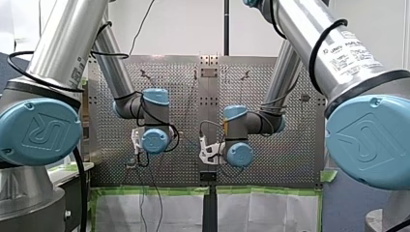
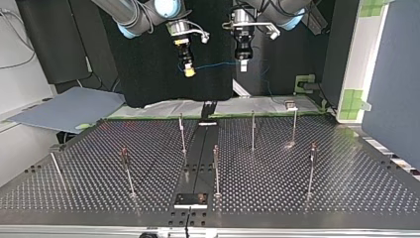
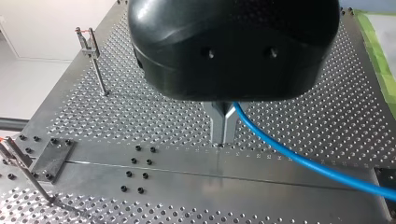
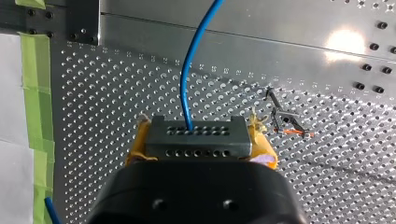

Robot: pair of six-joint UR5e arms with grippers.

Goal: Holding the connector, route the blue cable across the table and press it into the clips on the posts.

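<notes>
**Blue cable held in the air between both grippers**

In the front view the wrist joints hide both grippers, so no fingers show there. The blue caps (image 1: 41, 130) on the big joints at either side carry a raised "UR" mark. The lines on the printed label (image 1: 350, 55) on my right arm's tube are too small to read.

At the top view's left of middle, my right gripper (image 2: 189, 72) hangs above the far edge of the table (image 2: 346, 168), yellow at its tip. From it the blue cable (image 2: 214, 64) runs nearly level to my left gripper (image 2: 243, 64), just beside it. Both hang well above the upright posts (image 2: 216, 168). The clips at the post tops are too small to make out there.

In the right wrist view the yellow pads (image 4: 261, 144) are clamped on the grey connector (image 4: 196, 139), a block with two rows of small holes. The cable leaves its top face and curves away ahead over the perforated plate. One clip (image 4: 282, 122), with an orange piece, sits down beside the gripper. A short blue stub near the green tape (image 4: 35, 102) is cut off.

In the left wrist view the black housing covers most of the gripper. Only the tips of its metal fingers (image 3: 217, 123) show, pressed together with the cable pinched between them. The cable then runs off sideways out of sight.
</notes>
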